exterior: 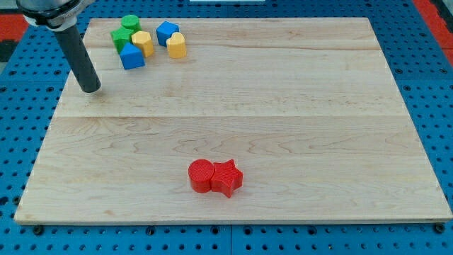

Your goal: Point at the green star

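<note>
A green star [120, 37] lies at the top left of the wooden board, at the left edge of a tight cluster. A green round block [130, 23] sits just above it. My tip [90, 90] rests on the board below and to the left of the star, about a block's width clear of the cluster. The dark rod rises from the tip toward the view's top left.
The cluster also holds a yellow block [143, 43], a blue block [132, 57], another blue block [167, 32] and a yellow block [176, 45]. A red round block [202, 176] touches a red star [226, 178] near the board's bottom middle. The wooden board [283, 113] lies on a blue perforated table.
</note>
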You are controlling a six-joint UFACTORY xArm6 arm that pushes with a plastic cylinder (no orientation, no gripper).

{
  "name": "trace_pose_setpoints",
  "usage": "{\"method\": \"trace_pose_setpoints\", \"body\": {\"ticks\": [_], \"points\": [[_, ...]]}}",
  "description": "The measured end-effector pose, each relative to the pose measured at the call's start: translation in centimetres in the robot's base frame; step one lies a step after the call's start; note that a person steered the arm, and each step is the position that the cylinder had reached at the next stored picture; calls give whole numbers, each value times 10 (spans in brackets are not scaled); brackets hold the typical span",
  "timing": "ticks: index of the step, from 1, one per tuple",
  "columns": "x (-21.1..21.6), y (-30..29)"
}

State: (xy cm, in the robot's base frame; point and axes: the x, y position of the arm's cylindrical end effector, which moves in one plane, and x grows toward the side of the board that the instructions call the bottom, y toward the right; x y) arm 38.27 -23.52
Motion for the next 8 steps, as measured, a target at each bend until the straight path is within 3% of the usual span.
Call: {"method": "trace_pose_setpoints", "body": {"ticks": [5, 6, 8], "points": [[-10, -3], [-13, -36], [-59, -69]]}}
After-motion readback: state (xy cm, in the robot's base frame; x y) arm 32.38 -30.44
